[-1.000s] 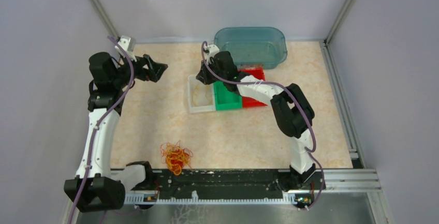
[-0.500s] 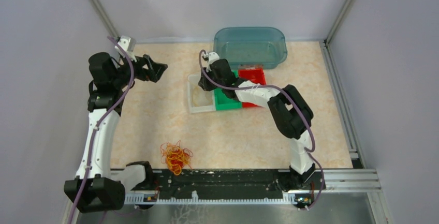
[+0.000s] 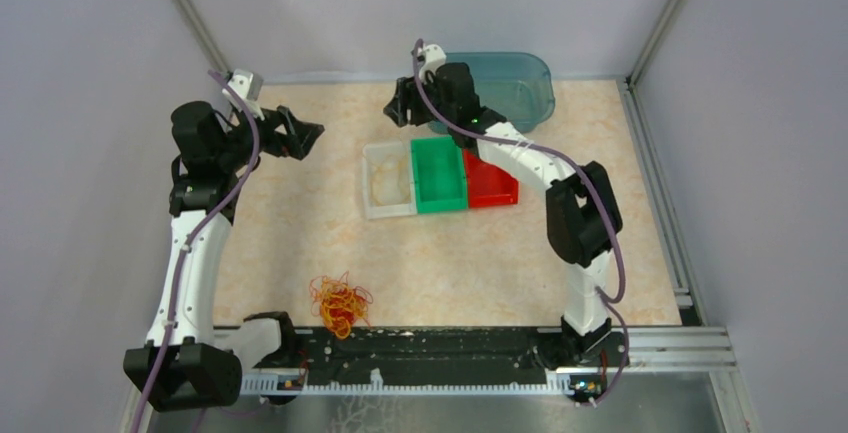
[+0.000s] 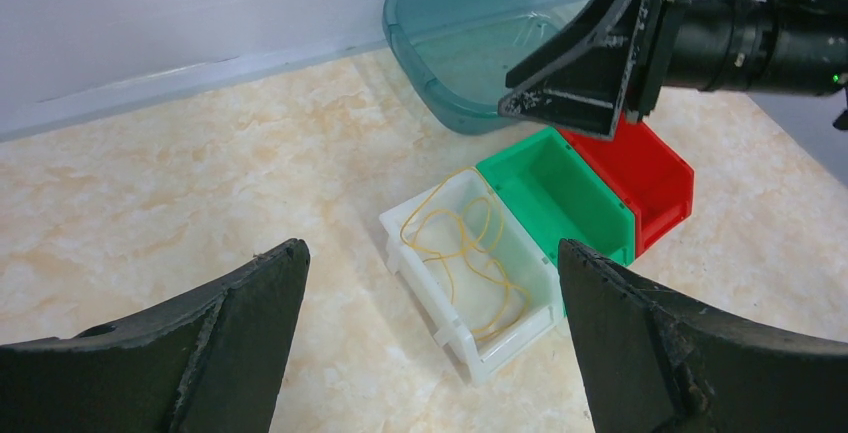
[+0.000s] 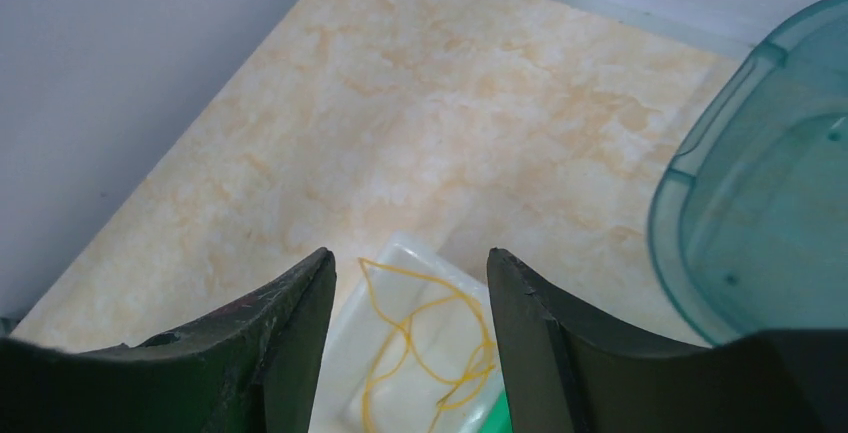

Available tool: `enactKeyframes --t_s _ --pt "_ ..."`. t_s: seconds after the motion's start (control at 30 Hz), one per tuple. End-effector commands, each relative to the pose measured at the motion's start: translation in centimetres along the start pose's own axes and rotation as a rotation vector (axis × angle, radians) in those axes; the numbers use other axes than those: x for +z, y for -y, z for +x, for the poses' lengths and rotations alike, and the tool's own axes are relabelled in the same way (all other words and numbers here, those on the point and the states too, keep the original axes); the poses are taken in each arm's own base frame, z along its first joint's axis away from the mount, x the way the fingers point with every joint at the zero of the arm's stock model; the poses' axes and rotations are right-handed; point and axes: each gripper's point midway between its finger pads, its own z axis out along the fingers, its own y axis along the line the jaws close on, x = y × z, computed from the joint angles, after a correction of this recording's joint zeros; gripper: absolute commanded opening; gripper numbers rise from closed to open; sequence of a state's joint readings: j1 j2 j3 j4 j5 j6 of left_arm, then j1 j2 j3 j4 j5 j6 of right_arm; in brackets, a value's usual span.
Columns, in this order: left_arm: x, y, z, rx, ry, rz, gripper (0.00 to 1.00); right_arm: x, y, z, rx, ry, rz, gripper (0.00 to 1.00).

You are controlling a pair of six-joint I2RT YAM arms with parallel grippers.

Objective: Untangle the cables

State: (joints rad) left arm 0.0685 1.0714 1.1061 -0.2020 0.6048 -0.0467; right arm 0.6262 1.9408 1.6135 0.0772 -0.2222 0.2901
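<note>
The cables lie as a red, orange and yellow clump on the table near the front edge, between the arm bases. A single yellow cable lies looped inside the white bin, also seen as yellow loops below my right fingers. My right gripper hangs open and empty above the far end of that bin. My left gripper is wide open and empty, raised at the back left, facing the bins.
A green bin and a red bin stand in a row right of the white one. A teal tub sits against the back wall behind them. Grey walls enclose the table on three sides.
My right gripper has lifted from the white bin toward the back and opened, leaving the yellow cable in the bin. The left arm and the clump have not moved.
</note>
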Motion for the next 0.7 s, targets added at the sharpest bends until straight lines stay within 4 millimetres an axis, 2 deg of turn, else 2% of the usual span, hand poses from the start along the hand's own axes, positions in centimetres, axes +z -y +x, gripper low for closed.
enactKeyframes --t_s 0.0,0.3,0.53,0.67 --pt "-0.3 0.3 -0.1 0.032 0.004 0.02 1.0 0.9 1.4 0.3 -0.022 -0.054 -0.024 0.59" --pt "-0.7 0.9 0.0 0.037 -0.001 0.043 1.0 3.1 3.1 3.7 -0.051 -0.103 -0.03 0.57" --pt "-0.9 1.1 -0.4 0.039 0.009 0.042 1.0 4.1 3.9 4.5 -0.096 -0.097 -0.029 0.51" --pt "-0.8 1.0 -0.5 0.04 0.008 0.038 1.0 4.2 3.1 4.6 -0.096 -0.09 -0.077 0.47"
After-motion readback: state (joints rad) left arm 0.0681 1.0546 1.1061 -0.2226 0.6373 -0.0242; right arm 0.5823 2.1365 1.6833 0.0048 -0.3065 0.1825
